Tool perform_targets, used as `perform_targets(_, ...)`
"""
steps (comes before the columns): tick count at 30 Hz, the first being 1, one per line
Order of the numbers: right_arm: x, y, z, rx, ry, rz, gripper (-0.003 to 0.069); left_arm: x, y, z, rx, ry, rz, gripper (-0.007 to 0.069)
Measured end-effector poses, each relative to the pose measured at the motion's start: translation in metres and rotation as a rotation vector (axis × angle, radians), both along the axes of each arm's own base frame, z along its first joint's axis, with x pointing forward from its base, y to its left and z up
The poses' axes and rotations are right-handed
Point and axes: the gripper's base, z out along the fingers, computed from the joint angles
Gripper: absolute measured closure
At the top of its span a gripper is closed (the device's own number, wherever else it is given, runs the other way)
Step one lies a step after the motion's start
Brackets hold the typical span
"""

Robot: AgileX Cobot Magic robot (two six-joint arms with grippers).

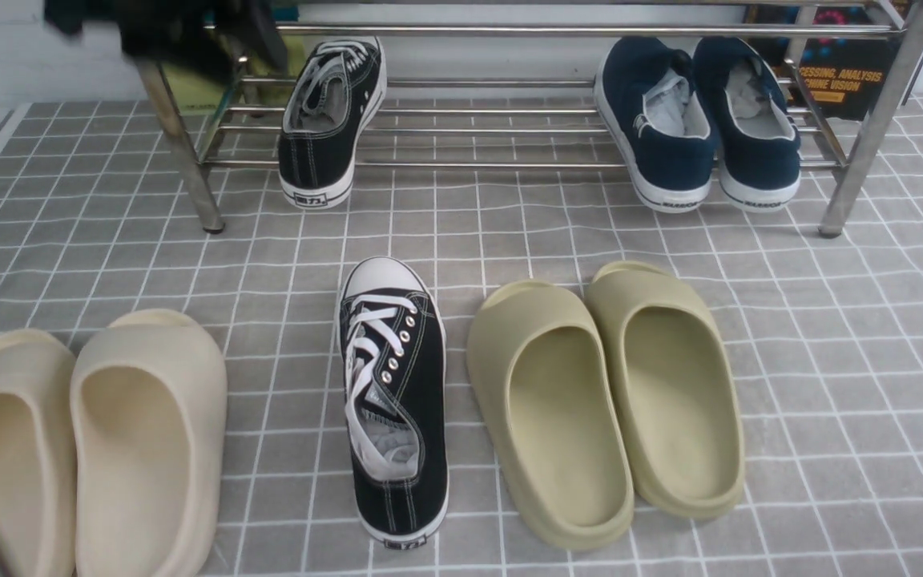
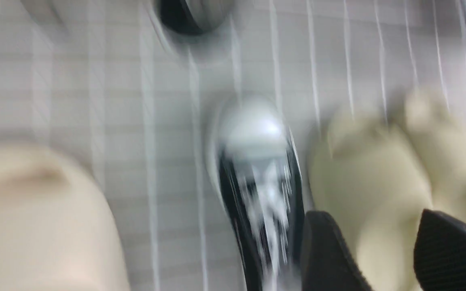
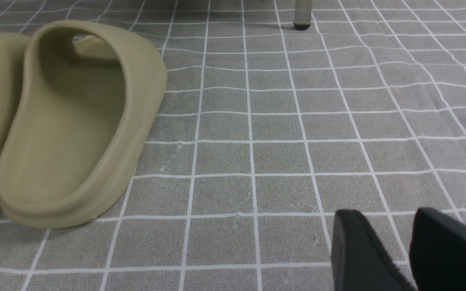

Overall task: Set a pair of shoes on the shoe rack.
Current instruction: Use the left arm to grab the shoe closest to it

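Beige slippers sit nearest you, at the worktop's near-left corner. One black sneaker lies mid-worktop; its mate rests on the rack along the far edge. Your left jaws and right jaws are spread, holding nothing.

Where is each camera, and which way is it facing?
Front view: between the arms, looking forward and down at the shoe rack; a blurred dark part of the robot shows top left.
Left wrist view: on the left arm, looking down at a lace-up sneaker; both fingers of its claw show.
Right wrist view: on the right arm, looking across the floor; its claw's fingers show.
Front and right wrist views share the olive slippers.
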Motion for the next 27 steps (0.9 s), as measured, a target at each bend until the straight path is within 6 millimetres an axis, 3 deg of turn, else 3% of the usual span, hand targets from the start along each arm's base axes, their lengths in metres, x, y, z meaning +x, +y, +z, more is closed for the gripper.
perform_targets(4,0.000,0.000,0.000,0.000,0.000,0.000,0.0419,-0.044,-0.002,-0.060,-0.087,0.170,-0.019,0.0329)
perform_targets(11,0.000,0.000,0.000,0.000,0.000,0.000,0.0419,-0.070,-0.002,-0.138,-0.159,0.218,0.109,0.0349)
perform_targets(19,0.000,0.000,0.000,0.000,0.000,0.000,0.0419,-0.065,-0.047,-0.164,-0.087,0.120,0.042,0.0349)
perform_targets(27,0.000,0.000,0.000,0.000,0.000,0.000,0.0419,-0.056,-0.042,-0.181,0.039,0.125,0.183,0.0351)
